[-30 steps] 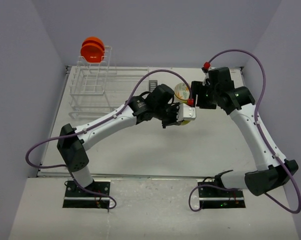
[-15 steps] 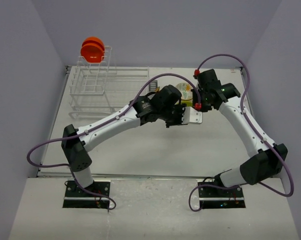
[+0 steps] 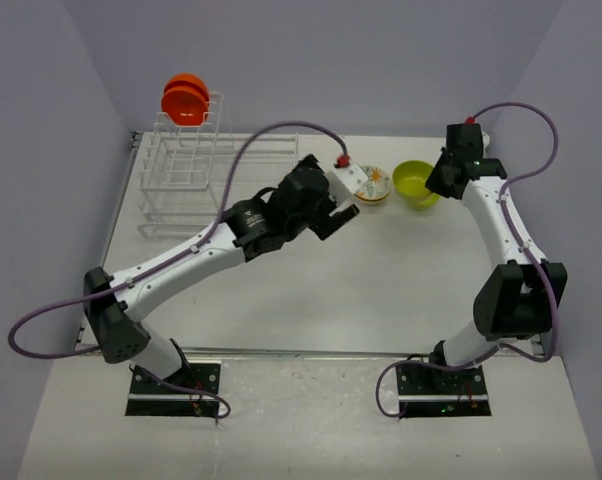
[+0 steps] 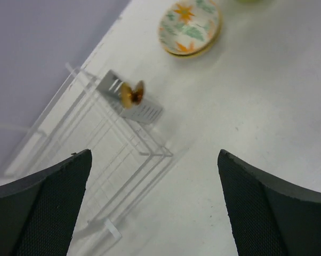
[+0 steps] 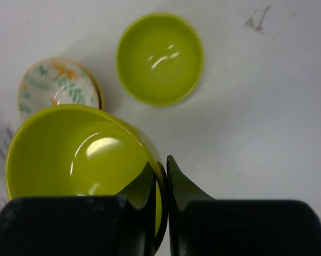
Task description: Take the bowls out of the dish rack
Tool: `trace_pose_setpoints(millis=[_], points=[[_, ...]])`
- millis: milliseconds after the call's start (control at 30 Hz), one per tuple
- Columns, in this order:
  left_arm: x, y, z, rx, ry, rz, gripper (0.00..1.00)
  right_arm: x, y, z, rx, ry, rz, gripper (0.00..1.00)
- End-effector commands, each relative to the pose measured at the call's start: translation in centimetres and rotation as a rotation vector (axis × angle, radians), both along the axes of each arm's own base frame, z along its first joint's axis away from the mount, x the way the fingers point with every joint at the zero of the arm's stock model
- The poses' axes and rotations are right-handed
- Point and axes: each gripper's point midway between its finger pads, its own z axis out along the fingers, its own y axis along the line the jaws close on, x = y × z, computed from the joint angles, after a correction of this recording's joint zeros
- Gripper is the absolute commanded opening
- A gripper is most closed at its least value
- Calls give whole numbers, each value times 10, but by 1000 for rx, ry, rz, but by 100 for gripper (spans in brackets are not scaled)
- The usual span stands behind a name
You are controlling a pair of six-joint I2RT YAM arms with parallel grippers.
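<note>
Left arm [image 3: 181, 262] & right arm [image 3: 501, 215]: white w/ blk joints [image 3: 511, 300], purple cables [image 3: 271, 133], red plugs [image 3: 341, 160].

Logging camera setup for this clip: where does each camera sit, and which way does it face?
Top external: above and behind the bases, looking down on the table; both arms show.
Left wrist: faces down at the dish rack and patterned bowl, framed by the open left claw.
Right wrist: faces down past the right claw, shut on a green bowl.
All three share the patterned bowl.
</note>
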Motion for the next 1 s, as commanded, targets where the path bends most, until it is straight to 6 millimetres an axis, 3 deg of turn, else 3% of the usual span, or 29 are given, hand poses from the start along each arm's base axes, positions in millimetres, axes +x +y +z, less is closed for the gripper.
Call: trace_pose_setpoints(millis=[0,33,100,133,233,333,433,567,700,833,967], points=[[43,99,106,-564,-126,584,100,51,-55,16,13,-199,-266,0],[45,108,108,-593,-104,605,100,56,-73,11,12,-201,-312,0],[45,137,114,-608,-112,697,100,72,-84,6,22,-208,-346,0],[43,142,116,-616,-117,716,100,79,-88,-14,19,-165,-355,0],[31,153,125,-658,-125,715,100,94,-106,-35,28,-144,-375,0],[19,159,135,-709,-127,685,100,108,-97,-51,76,-153,-320,0],[15,166,137,-736,-138,700,100,109,-92,-68,101,-131,-302,1],[21,179,136,-774,-149,753,100,106,-89,-73,123,-146,-300,6],[30,177,130,-775,-118,755,100,106,-85,-78,129,-132,-278,21],[37,181,125,-803,-91,753,100,105,-85,-82,124,-117,-265,25],[48,190,122,-871,-33,757,100,97,-81,-69,144,-140,-263,43]])
